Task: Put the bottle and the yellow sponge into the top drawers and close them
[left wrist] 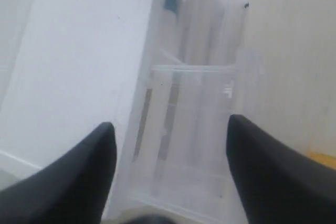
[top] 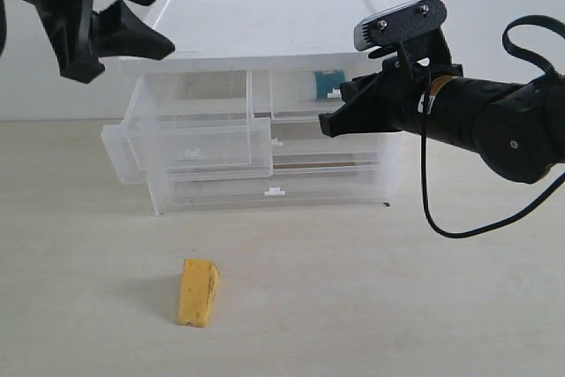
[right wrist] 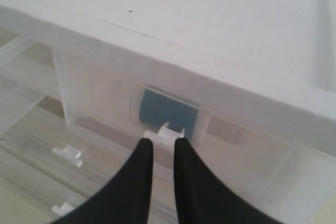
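Exterior view: a white-topped cabinet [top: 265,24] stands on the pale worktop [top: 397,306], with one arm to each side of it.
Left top drawer [top: 190,143]: pulled well out of the cabinet; nothing shows through its clear walls. The left wrist view looks down into it [left wrist: 194,129] and it looks bare there too.
Right top drawer [top: 296,99]: pushed in flush with the cabinet front and holding the bottle.
Bottle [top: 328,83]: lies inside the right top drawer, behind the front panel. Its teal label [right wrist: 164,111] shows through the plastic in the right wrist view.
Full-width drawers [top: 318,187]: both pushed in below the top row; their contents cannot be told.
Yellow sponge [top: 198,292]: on the worktop in front of the cabinet, well apart from it and in no drawer. A sliver of it shows at the edge of the left wrist view [left wrist: 323,157].
Left gripper [top: 163,19]: jaws spread wide and holding nothing, up over the cabinet's left top corner, above the pulled-out drawer [left wrist: 170,123].
Right gripper [top: 331,121]: fingers drawn almost together with only a thin slit between them, clamped on nothing. Its tips [right wrist: 161,148] are at the handle tab [right wrist: 165,132] of the right top drawer; whether they touch it cannot be told.
Count: two half-width top drawers, two full-width drawers, one bottle, one sponge, two grippers.
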Robot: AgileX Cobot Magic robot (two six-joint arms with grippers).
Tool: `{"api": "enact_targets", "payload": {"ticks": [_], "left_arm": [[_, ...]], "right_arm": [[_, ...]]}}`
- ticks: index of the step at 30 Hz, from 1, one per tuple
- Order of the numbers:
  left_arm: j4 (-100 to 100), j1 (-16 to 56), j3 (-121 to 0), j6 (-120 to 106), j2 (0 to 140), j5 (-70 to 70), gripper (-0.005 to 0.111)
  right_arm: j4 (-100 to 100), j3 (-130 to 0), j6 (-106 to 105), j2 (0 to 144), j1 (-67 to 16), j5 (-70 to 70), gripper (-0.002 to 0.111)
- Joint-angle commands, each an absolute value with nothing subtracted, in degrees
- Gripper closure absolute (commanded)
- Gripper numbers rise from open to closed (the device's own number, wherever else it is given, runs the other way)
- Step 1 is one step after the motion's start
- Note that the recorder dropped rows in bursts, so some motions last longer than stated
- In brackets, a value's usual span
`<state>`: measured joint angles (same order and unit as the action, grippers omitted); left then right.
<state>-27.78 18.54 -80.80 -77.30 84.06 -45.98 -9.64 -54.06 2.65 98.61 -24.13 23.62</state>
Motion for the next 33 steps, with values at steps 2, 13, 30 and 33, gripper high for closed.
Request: {"api": "enact_targets", "payload": {"ticks": [2, 13, 30, 33], "left_arm": [[-19.4, 18.5, -81.0, -54.2, 79.3, -47.2, 0.055], [-22.9, 17.2, -64.0, -45.1, 67.1, -27.6, 0.103], [-42.7, 17.2, -30.1, -43.3, 49.6, 9.1, 0.103], [-42.7, 17.2, -25.7, -41.0, 49.6, 14.9, 0.103]], "right_arm": [[-9.8, -54.3, 2.7, 98.5, -23.9, 22.5, 0.096], [-10.0, -53.1, 5.5, 87.0, -24.0, 11.7, 0.096], [-11.1, -48.7, 9.1, 83.2, -34.8, -1.0, 0.096], [-10.5, -48.7, 9.1, 83.2, -35.9, -6.9, 0.096]]}}
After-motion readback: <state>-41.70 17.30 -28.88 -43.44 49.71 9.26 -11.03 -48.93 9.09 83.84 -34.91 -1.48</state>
